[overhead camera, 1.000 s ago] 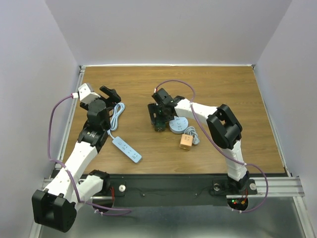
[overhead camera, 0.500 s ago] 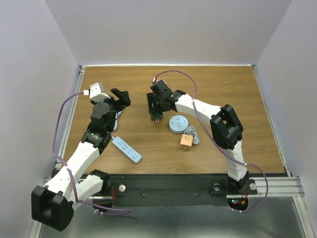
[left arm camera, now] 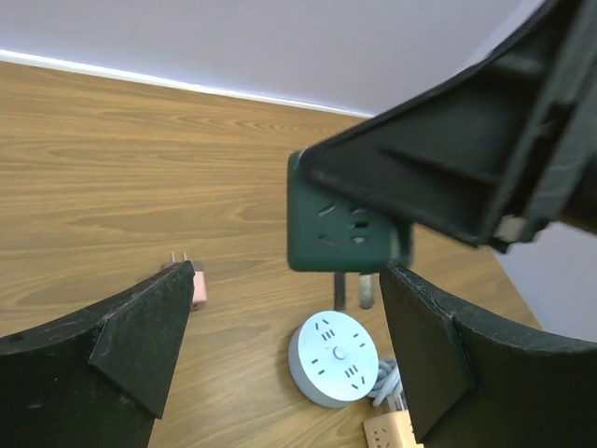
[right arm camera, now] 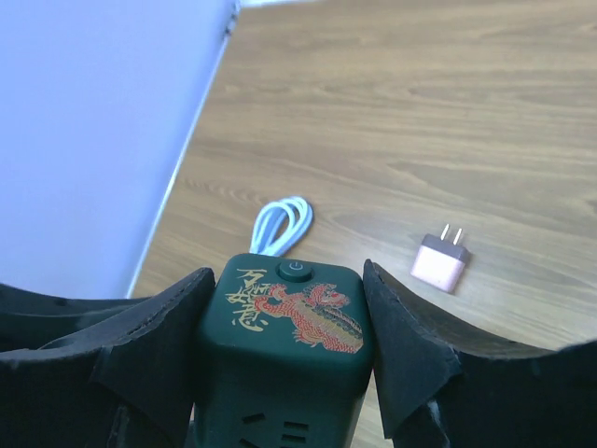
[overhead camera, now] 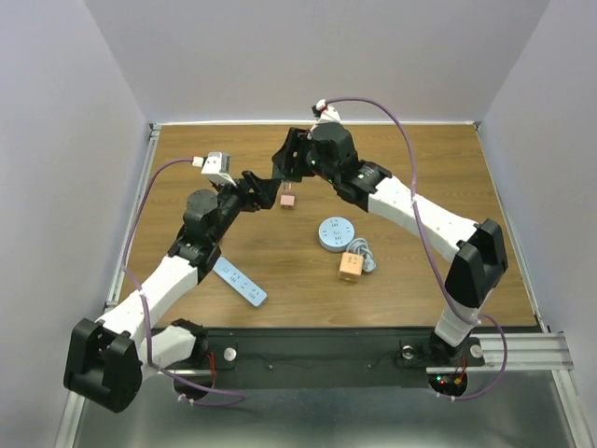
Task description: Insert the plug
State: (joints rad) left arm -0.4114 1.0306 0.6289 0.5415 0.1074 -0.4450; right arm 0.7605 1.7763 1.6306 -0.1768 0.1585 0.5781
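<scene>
My right gripper is shut on a dark green cube adapter with a red and gold dragon on top, and holds it in the air above the table. In the left wrist view the cube hangs with its metal prongs pointing down, above a round pale blue socket hub. My left gripper is open and empty, close beside the cube. In the top view the right gripper and left gripper almost meet. The hub lies mid-table.
A small pink plug lies on the table below the grippers, prongs pointing away. An orange cube socket and a coiled cable sit by the hub. A pale blue power strip lies at the front left, with its cable coil behind it.
My right arm has lifted the green cube off the table and carried it back and up. My left arm has swung right towards it. The pink plug now shows on the table.
</scene>
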